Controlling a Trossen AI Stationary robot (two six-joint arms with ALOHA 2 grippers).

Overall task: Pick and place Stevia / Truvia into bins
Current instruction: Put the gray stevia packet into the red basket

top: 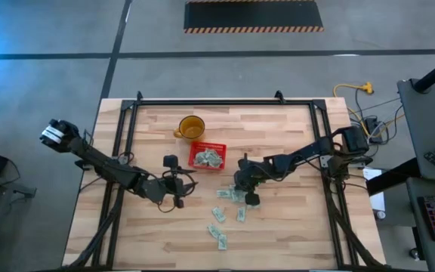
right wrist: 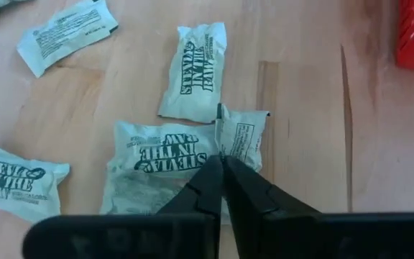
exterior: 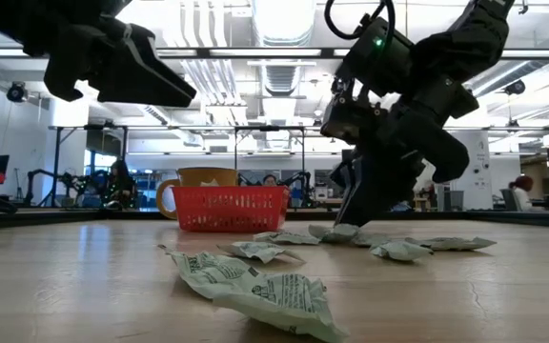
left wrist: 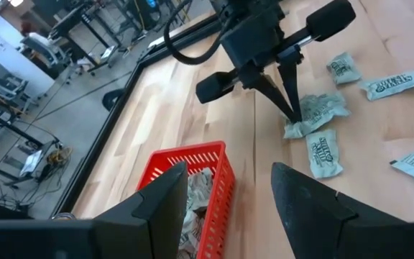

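Now | right gripper point(right wrist: 223, 162) jaws clamped on crumpled pale-green sachet point(right wrist: 175, 162) | left gripper point(left wrist: 228, 198) jaws apart near red basket point(left wrist: 221, 162)

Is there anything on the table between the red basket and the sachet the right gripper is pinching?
No. In the left wrist view, only bare wood lies between the red basket and the sachet under the right gripper.

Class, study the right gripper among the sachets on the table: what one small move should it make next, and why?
Probably a short lift straight up. The right gripper has its fingers pinched together on the edge of a Stevia sachet that lies on the table, and the red basket sits nearby with sachets already inside. The left gripper waits open near the basket.
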